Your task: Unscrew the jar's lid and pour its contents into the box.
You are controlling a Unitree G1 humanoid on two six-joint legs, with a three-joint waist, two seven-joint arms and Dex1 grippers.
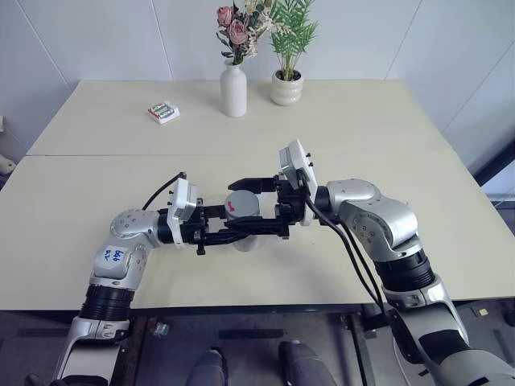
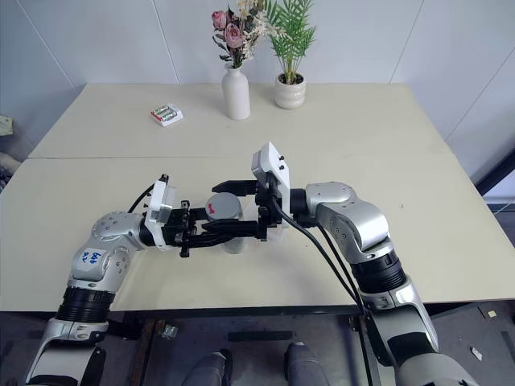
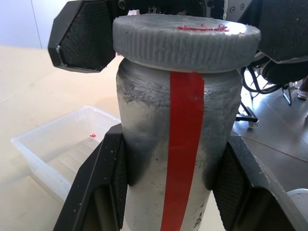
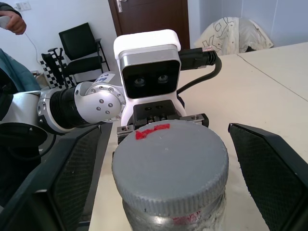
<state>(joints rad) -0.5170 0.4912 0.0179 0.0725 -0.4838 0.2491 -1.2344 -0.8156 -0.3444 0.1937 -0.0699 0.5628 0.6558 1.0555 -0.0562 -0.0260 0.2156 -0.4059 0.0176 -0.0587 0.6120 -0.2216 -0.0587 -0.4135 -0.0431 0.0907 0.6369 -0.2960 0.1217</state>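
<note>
- Left gripper [image 1: 241,233] clamps the jar [image 3: 178,159], held above the table [image 1: 362,121].
- Right gripper [image 1: 256,211] spread wide, fingers either side of the lid [image 4: 169,166], not touching.
- Box [image 3: 62,149] below, beside the jar.

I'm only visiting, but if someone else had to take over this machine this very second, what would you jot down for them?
Left pincer: shut on the jar, held above the table.
Right pincer: open, one finger on each side of the lid, not yet gripping it.
Box: on the table beside the jar, with no contents in it yet, just a small red speck.
Done: jar picked up, right pincer lined up on the lid.
Left: close on the lid, unscrew it, pour the contents into the box.
</note>
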